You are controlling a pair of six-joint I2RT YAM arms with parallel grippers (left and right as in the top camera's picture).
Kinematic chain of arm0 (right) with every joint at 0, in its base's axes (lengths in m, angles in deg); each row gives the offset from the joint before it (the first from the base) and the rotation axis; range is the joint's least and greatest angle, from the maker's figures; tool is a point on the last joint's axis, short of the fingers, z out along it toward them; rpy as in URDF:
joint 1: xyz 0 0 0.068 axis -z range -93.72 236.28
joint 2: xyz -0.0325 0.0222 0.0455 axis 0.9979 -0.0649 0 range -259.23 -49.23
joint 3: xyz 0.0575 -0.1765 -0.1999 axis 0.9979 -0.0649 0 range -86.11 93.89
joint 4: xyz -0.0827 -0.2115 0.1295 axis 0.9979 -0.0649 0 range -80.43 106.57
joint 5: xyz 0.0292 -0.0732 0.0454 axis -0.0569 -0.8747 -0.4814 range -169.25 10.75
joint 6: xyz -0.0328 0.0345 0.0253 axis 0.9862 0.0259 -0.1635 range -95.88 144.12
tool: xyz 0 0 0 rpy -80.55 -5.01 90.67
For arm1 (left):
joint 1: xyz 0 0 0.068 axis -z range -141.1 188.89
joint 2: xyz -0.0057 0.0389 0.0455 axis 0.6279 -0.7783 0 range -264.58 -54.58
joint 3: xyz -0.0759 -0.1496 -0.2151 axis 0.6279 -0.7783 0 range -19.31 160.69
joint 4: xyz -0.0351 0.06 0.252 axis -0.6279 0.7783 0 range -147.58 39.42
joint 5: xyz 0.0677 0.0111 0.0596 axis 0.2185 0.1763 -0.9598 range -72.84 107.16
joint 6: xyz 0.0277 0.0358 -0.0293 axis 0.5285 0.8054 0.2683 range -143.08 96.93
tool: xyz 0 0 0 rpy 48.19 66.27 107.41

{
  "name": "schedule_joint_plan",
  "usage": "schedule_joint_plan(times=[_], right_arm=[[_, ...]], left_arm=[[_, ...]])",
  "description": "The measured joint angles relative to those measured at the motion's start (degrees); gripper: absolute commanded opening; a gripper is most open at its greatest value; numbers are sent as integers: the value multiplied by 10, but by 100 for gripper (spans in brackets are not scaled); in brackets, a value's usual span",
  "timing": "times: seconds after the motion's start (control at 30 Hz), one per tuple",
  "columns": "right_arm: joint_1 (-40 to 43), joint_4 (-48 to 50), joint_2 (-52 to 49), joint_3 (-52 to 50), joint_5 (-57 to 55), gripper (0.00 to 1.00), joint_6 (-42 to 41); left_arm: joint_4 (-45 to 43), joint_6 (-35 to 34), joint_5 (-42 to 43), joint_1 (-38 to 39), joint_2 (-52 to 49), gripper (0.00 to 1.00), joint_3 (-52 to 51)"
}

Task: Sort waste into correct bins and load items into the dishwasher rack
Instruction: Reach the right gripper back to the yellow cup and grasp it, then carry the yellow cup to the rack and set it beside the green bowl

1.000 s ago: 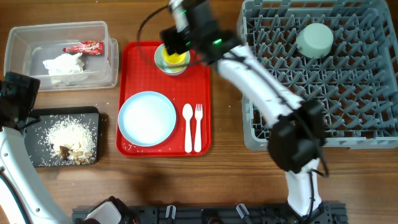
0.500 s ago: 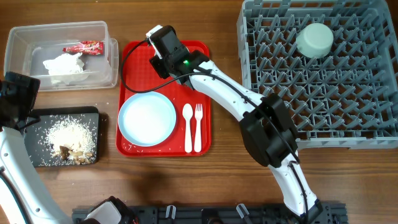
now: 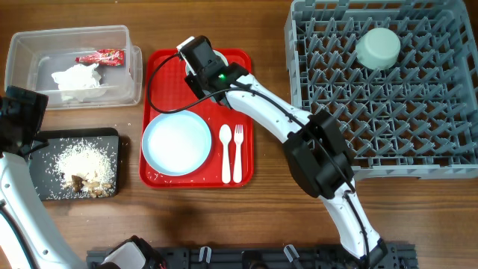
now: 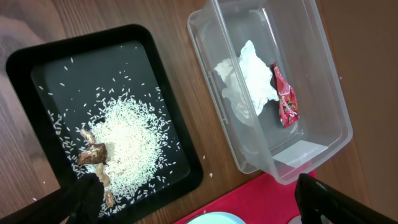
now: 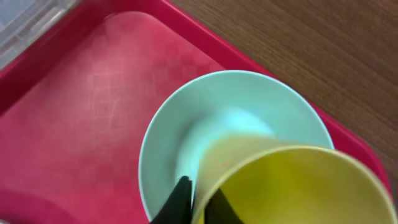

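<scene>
In the right wrist view, my right gripper (image 5: 200, 190) is shut on the rim of the small yellow cup (image 5: 298, 186), one finger inside and one outside. The cup stands in a pale-blue bowl (image 5: 186, 124) at the far end of the red serving tray (image 5: 81, 106). From overhead the right gripper (image 3: 199, 58) hides the cup and part of the bowl. The pale-blue plate (image 3: 177, 142), white spoon (image 3: 225, 153) and fork (image 3: 238, 153) lie on the tray. A mint-green bowl (image 3: 378, 47) sits upside down in the grey dishwasher rack (image 3: 388, 112). My left gripper (image 4: 202, 208) hangs open and empty above the bins.
The clear tub (image 3: 30, 45) at the far left holds the white napkin (image 3: 77, 77) and red wrapper (image 3: 99, 57). The black tray (image 3: 52, 187) in front of it holds rice and brown scraps (image 3: 86, 168). The right arm stretches across the gap between red tray and rack.
My right gripper came down onto the yellow cup and shut on its rim. The left arm has not moved.
</scene>
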Motion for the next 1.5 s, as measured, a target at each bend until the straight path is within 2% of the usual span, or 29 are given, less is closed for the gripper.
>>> schedule_joint_plan(times=[0.17, 0.27, 0.37, 0.47, 0.53, 0.57, 0.6, 0.63, 0.67, 0.77, 0.87, 0.97, 1.03, 1.2, 1.43, 1.5], right_arm=[[1, -9, 50, 0, -22, 4, -17], [17, -37, 129, 0, -45, 4, -39], [71, -86, 210, 0, -36, 4, -64], [194, -179, 286, 1, 38, 4, -96], [292, -254, 313, 2, 132, 4, -106], [369, -295, 318, 2, 205, 4, -110], [400, -310, 318, 0, 243, 4, -111], [456, -323, 318, -15, 339, 4, -101], [482, -328, 318, -26, 388, 4, -95], [540, -303, 311, -85, 544, 4, -56], [563, -214, 286, -172, 677, 4, -45], [564, -92, 262, -238, 767, 4, -75], [564, 3, 233, -276, 815, 4, -128], [577, 106, 160, -298, 848, 4, -234], [616, 113, 143, -298, 882, 4, -281], [617, 113, 143, -298, 882, 8, -286]], left_arm=[[0, 0, 0, 0, 0, 100, 0], [0, 0, 0, 0, 0, 100, 0], [0, 0, 0, 0, 0, 100, 0], [0, 0, 0, 0, 0, 100, 0], [0, 0, 0, 0, 0, 100, 0], [0, 0, 0, 0, 0, 100, 0], [0, 0, 0, 0, 0, 100, 0], [0, 0, 0, 0, 0, 100, 0], [0, 0, 0, 0, 0, 100, 0], [0, 0, 0, 0, 0, 100, 0], [0, 0, 0, 0, 0, 100, 0], [0, 0, 0, 0, 0, 100, 0], [0, 0, 0, 0, 0, 100, 0], [0, 0, 0, 0, 0, 100, 0], [0, 0, 0, 0, 0, 100, 0], [0, 0, 0, 0, 0, 100, 0]])
